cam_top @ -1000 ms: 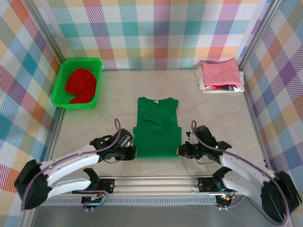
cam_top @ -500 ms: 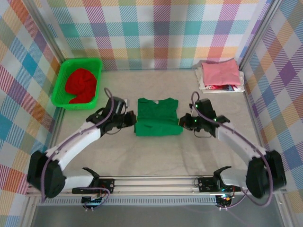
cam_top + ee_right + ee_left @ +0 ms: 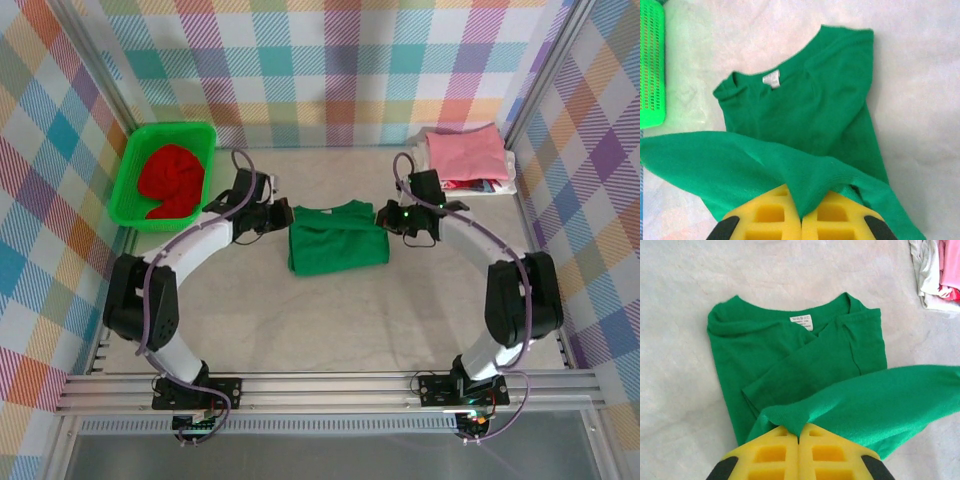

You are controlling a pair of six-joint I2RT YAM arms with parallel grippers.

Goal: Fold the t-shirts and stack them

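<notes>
The dark green t-shirt (image 3: 336, 238) lies in the middle of the table, its lower half lifted and carried over the upper half. My left gripper (image 3: 279, 214) is shut on the hem's left corner (image 3: 790, 421). My right gripper (image 3: 388, 213) is shut on the hem's right corner (image 3: 810, 187). In both wrist views the collar with its white label (image 3: 801, 320) (image 3: 771, 78) lies flat beneath the raised fold. A red t-shirt (image 3: 168, 178) sits bunched in the green basket (image 3: 131, 165). A pink t-shirt (image 3: 464, 153) tops the folded stack at the back right.
The basket stands at the back left against the checked wall. The folded stack (image 3: 470, 182) with white and multicoloured cloth under the pink one sits in the back right corner. Bare table (image 3: 330, 320) lies between the green shirt and the arm bases.
Both grippers have carried the green shirt's hem from the near edge toward the collar, folding the shirt in half. The arms now stretch far out over the table.
</notes>
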